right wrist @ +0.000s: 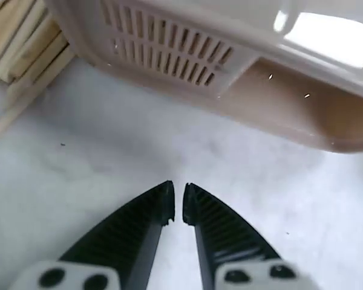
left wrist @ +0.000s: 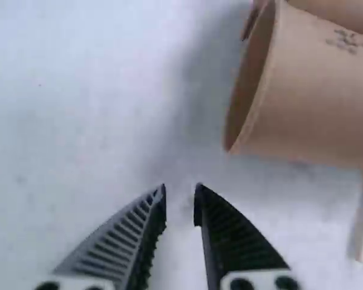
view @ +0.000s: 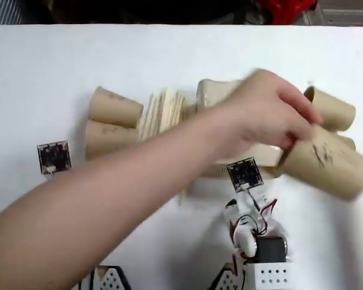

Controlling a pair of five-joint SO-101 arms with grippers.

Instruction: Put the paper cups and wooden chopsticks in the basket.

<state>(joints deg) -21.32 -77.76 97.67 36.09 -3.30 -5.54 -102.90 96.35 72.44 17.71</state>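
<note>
I can read no word, number or sign anywhere. Just beyond my left gripper (left wrist: 180, 196), the paper cup (left wrist: 302, 90) lying on its side on the desk (left wrist: 78, 90) carries a small dark print on its wall, too blurred to make out. Seen from above, the large cup (view: 330, 160) at the right bears a few dark strokes that form no letter I can tell. At the left, the far cup (view: 114, 107) and the near cup (view: 109, 138) each show a faint dark mark, also illegible.
</note>
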